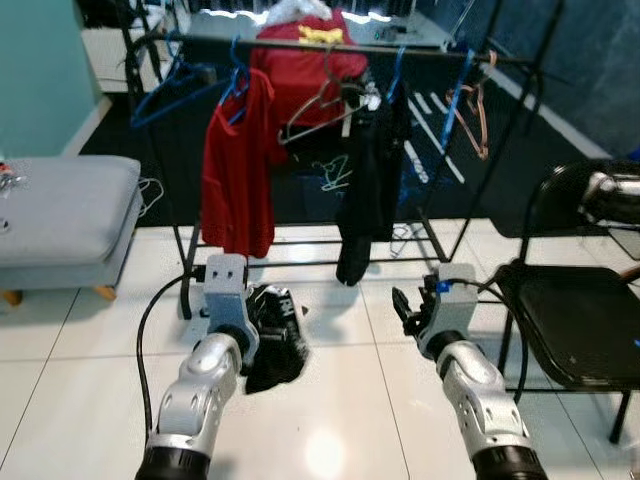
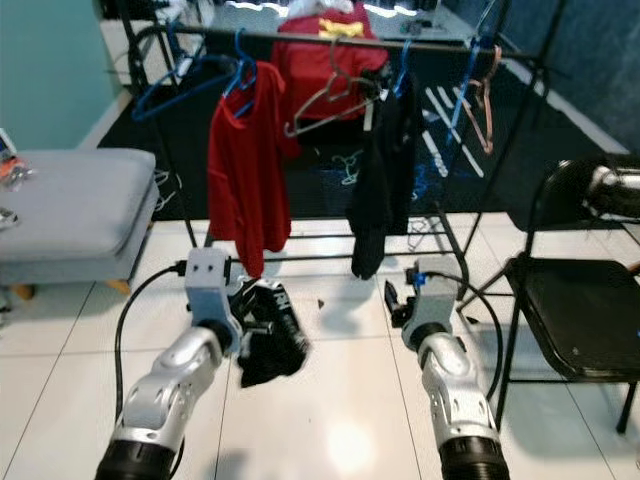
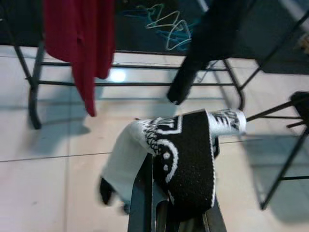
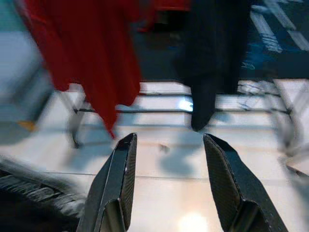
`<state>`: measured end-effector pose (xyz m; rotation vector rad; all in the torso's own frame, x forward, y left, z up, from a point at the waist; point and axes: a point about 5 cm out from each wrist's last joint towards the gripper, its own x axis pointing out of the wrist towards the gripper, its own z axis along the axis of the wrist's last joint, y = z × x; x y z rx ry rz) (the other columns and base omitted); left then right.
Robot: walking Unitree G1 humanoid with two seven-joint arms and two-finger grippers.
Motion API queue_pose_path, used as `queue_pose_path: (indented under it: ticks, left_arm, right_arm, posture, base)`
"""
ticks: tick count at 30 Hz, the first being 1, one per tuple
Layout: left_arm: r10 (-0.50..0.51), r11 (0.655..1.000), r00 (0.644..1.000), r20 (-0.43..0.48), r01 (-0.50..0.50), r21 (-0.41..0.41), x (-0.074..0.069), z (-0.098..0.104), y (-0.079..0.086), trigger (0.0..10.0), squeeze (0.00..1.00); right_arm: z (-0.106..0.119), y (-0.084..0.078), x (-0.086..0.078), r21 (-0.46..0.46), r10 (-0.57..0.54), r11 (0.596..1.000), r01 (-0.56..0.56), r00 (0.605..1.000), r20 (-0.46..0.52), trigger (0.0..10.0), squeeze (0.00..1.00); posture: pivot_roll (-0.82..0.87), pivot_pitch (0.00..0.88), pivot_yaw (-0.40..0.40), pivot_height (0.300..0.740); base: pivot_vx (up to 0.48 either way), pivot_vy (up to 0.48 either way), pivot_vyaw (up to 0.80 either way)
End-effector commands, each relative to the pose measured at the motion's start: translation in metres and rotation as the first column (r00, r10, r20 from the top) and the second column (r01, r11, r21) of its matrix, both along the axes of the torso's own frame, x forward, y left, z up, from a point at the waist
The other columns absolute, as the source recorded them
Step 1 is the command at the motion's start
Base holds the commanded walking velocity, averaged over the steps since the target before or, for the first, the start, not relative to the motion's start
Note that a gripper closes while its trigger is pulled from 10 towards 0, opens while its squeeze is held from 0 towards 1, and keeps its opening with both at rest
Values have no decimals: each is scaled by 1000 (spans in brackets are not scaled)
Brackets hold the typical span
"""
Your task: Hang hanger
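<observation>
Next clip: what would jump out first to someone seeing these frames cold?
The clothes rack straight ahead, with a red shirt on a blue hanger and a black garment hanging beside it. Nearer, the left gripper is shut on a black-and-white patterned cloth above the tiled floor, while the right gripper hangs open and empty. A black folding chair stands to the right.

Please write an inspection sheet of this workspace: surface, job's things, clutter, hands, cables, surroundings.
Surface: glossy white tiled floor.
Job's things: black metal clothes rack carrying red shirt, black garment, empty blue hanger.
Clutter: hangers on dark floor behind rack.
Hands: left hand shut on black-and-white patterned cloth; right hand open, empty.
Cables: black cable beside left arm.
Surroundings: grey cushioned bench; black folding chair.
</observation>
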<state>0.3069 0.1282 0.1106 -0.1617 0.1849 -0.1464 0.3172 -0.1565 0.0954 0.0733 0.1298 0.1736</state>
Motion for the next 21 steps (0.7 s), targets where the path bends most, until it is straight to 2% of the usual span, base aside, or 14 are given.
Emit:
queue_pose_path:
  ticks: [1, 12, 21]
  left_arm:
    - [-15, 1000, 1000, 10, 15, -10, 0, 1, -5, 10000, 0]
    - [-5, 1000, 1000, 14, 6, -15, 0, 1, -3, 10000, 0]
    - [0, 1000, 1000, 30, 0, -10, 2, 5, 0, 10000, 0]
  right_arm:
    - [-5, -9, -3, -2, -26, 1000, 26, 1000, -16, 10000, 0]
    - [-4, -7, -2, -3, -15, 1000, 15, 1000, -14, 10000, 0]
    - [4, -6, 2, 3, -12, 1000, 12, 1000, 26, 10000, 0]
  posture:
    - [-118, 63, -57, 740]
    - [-115, 60, -60, 740]
    - [-116, 49, -56, 740]
  base:
    - [360, 0, 0]
    - [360, 0, 0]
    - [382, 0, 0]
